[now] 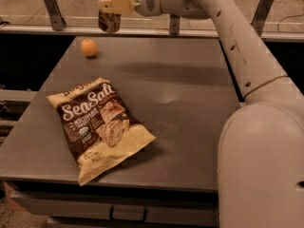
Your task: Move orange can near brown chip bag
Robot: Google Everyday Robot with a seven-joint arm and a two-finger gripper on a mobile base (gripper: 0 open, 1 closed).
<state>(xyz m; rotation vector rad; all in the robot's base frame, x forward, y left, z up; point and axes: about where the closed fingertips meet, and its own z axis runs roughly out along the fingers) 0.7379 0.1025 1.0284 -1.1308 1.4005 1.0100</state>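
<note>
My gripper is at the top of the view, above the table's far edge, and is shut on the orange can. The can hangs upright in the air with its silver top at the frame's upper edge. The brown chip bag lies flat on the grey table, front left, with white "Sea Salt" lettering facing up. The can is well behind and above the bag.
A small round orange fruit sits on the table's far left, just below and left of the held can. My white arm runs from the upper middle down the right side. A rail with metal posts runs behind the table.
</note>
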